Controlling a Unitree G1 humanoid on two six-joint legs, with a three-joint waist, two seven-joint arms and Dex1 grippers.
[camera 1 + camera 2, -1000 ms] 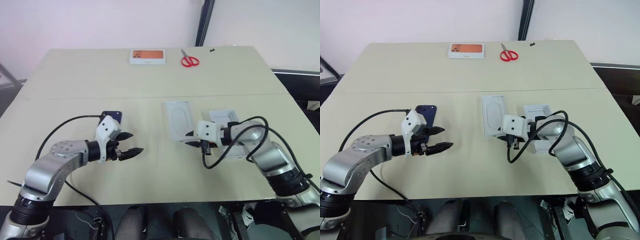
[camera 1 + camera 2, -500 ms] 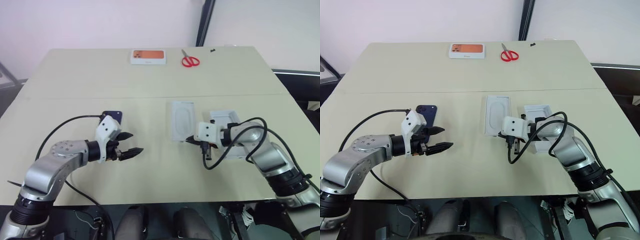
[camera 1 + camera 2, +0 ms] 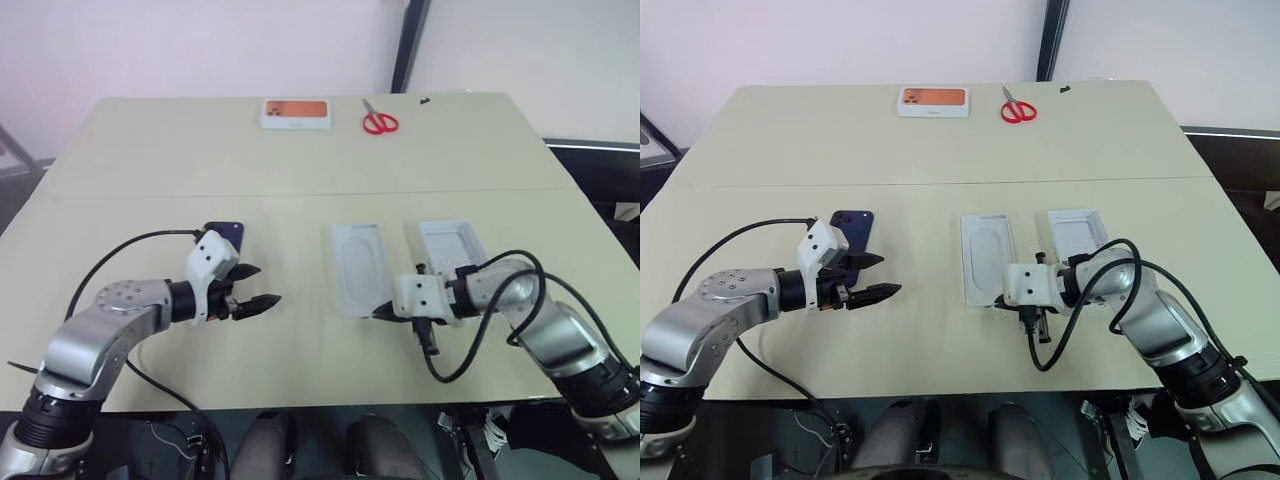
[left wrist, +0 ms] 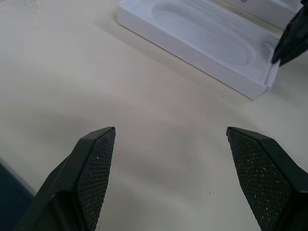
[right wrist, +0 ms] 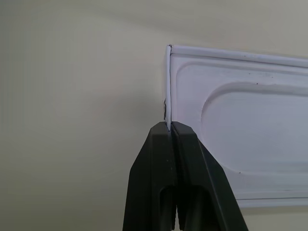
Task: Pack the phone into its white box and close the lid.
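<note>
Cable and wrist of the left gripper (image 3: 875, 279), its fingers spread wide and empty, half covered the navy phone (image 3: 853, 228) just behind it. Pinched on the white box (image 3: 985, 256) wall was the right gripper (image 3: 1012, 305).

Desk (image 3: 940, 130): beige top w/ seam across mid-frame. Wall (image 3: 840, 40): plain white, top of frame. Dark vertical post (image 3: 1052, 40), upper centre-right.

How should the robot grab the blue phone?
The phone lies flat on the table, partly behind the open left gripper. Probably best to come from above and pinch its two long, thin edges; the flat back offers nothing to hold.
</note>
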